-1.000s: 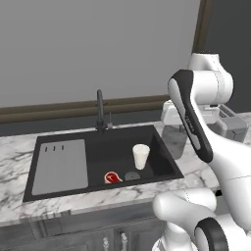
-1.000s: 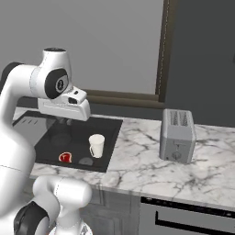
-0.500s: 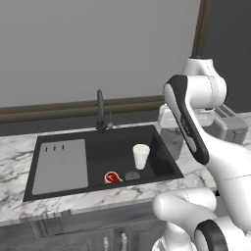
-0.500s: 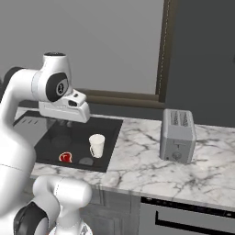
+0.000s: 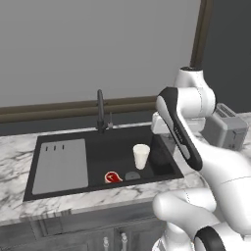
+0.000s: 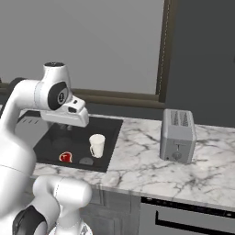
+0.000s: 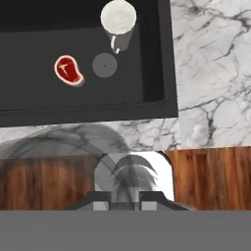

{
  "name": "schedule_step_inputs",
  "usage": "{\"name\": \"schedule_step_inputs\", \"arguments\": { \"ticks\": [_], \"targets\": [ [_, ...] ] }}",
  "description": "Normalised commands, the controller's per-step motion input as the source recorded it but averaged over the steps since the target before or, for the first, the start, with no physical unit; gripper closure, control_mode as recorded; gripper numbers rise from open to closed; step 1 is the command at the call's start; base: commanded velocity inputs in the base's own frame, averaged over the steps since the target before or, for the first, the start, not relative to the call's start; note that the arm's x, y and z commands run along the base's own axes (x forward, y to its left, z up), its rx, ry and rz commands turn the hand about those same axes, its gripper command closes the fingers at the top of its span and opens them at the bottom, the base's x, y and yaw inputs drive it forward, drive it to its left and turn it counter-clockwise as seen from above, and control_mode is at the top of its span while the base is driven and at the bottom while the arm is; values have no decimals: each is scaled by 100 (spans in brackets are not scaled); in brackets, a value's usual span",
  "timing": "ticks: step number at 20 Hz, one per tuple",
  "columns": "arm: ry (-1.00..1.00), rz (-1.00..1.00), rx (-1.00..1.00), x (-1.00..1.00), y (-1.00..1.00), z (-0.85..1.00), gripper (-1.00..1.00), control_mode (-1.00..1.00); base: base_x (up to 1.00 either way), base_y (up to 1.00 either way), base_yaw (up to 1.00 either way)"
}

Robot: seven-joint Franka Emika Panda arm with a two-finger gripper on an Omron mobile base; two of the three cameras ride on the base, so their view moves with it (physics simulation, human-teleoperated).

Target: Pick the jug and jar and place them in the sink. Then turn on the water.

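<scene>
1. The jug stands upright in the sink, near a red steak and the drain.
2. The tool is closed on the translucent jar, held over the marble worktop edge.
3. Risk, as a judgement: releasing here would drop the jar short of the basin; lowering carelessly could topple the jug.
4. No legible writing or brands.
</scene>
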Motion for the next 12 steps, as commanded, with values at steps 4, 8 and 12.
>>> {"name": "schedule_step_inputs", "arguments": {
  "ticks": [4,8,12],
  "targets": [
    [-3,0,0,17,0,-34,100,-100,0,0,0],
    [-2,0,0,22,0,-29,100,-100,0,0,0],
    [-1,0,0,23,0,-21,100,-100,0,0,0]
  ]
}}
